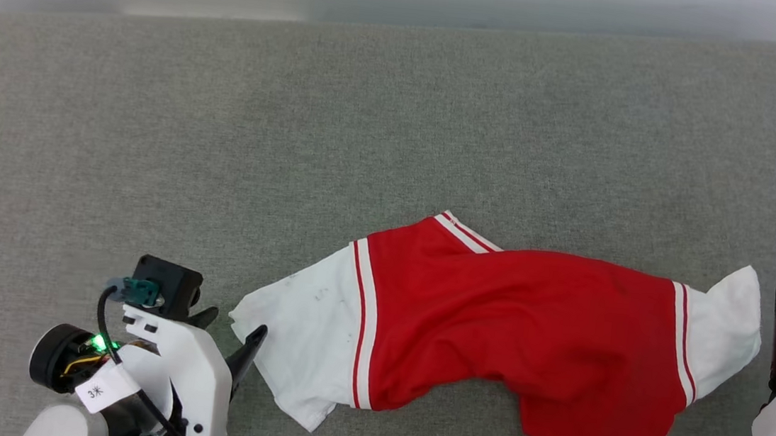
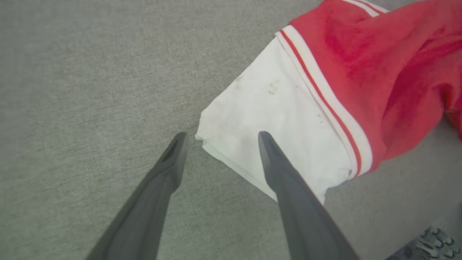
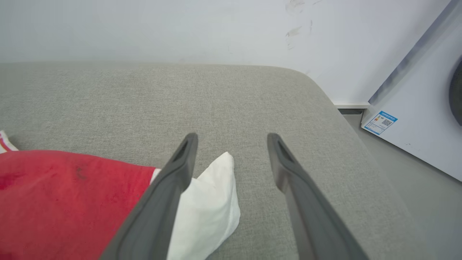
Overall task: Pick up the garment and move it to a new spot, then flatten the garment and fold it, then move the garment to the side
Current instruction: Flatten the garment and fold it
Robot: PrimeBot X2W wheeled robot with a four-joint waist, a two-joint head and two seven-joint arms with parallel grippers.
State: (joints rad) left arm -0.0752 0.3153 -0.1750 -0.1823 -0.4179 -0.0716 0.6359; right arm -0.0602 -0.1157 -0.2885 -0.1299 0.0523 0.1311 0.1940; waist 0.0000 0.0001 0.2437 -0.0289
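Head view: garment lies rumpled on grey padded surface, stretched sideways in near part, red body in middle, white sleeve at each end, each end close to one hand. Left hand released, fingers spread, holds nothing; left wrist view shows one finger over edge of white sleeve, other over bare surface. Right hand also released, fingers wide apart, empty; tip of other white sleeve lies between them, partly behind one finger.
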